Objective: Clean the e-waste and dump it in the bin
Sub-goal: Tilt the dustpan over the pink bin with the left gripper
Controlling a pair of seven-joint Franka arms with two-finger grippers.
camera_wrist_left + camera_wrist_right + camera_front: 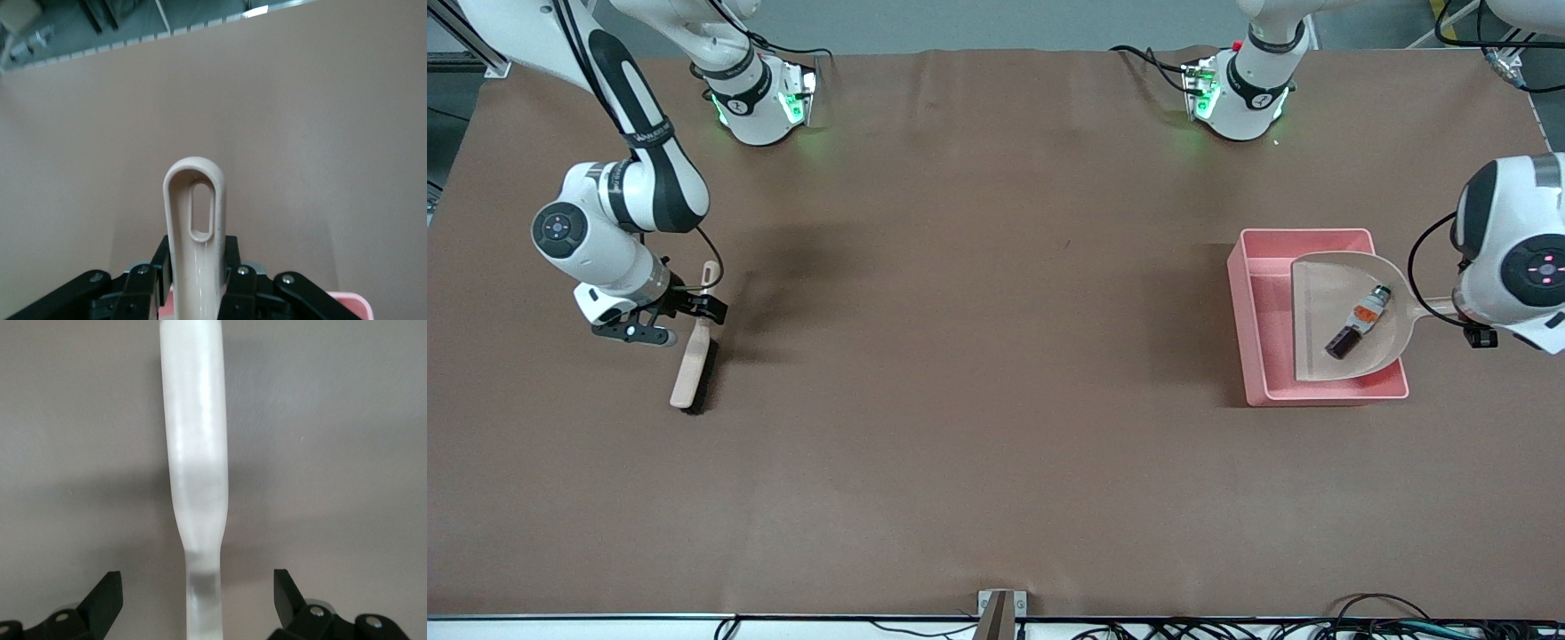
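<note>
Left gripper (195,283) clamps the beige plastic dustpan (1343,316), carrying e-waste (1358,322), over the pink rectangular plastic bin (1249,307); right gripper (198,597), fingers apart, straddles the beige-handled brush (694,360) near the tabletop's right-arm edge.

left gripper (1463,313) mostly hidden by its arm, brush (195,453) blurred, perhaps bristles unseen

bin (1254,311) pink | dustpan (1325,302) beige | brush (691,369) beige, black bristles
</note>
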